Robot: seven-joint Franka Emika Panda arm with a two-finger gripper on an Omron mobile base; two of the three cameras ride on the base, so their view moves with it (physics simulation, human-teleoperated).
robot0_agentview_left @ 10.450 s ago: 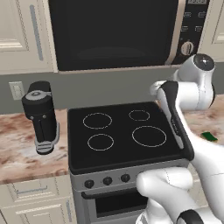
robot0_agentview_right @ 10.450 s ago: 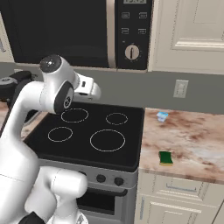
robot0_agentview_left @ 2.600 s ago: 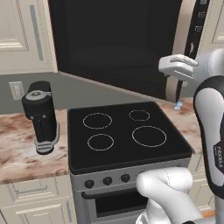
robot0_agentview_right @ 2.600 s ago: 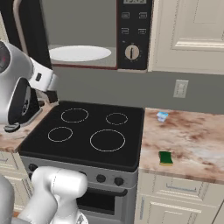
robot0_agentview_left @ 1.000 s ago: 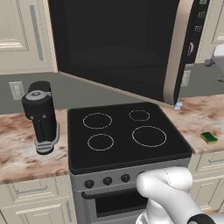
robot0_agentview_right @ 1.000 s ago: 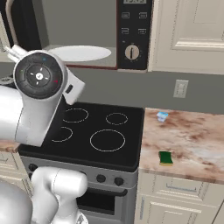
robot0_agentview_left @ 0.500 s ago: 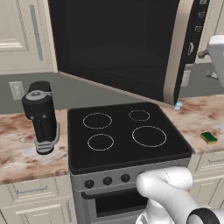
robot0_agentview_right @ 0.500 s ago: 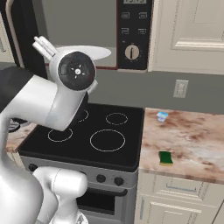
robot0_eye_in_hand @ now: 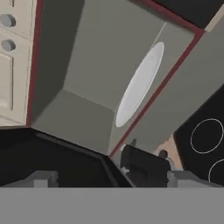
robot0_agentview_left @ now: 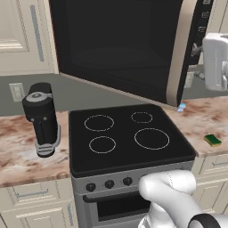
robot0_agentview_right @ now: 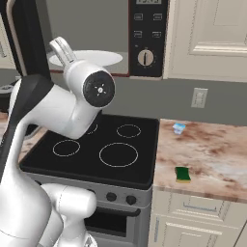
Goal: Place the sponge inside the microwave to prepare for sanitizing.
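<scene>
One small rectangular sponge lies on speckled stone; the end effector is released, facing the microwave cavity.

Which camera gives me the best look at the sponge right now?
The right base view: the sponge lies unobstructed on the counter beside the stove. In the left base view the sponge sits smaller, near the right edge.

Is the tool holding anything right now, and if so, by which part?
Nothing is held. The tool is open and empty, and the sponge lies on the counter right of the stove.
</scene>
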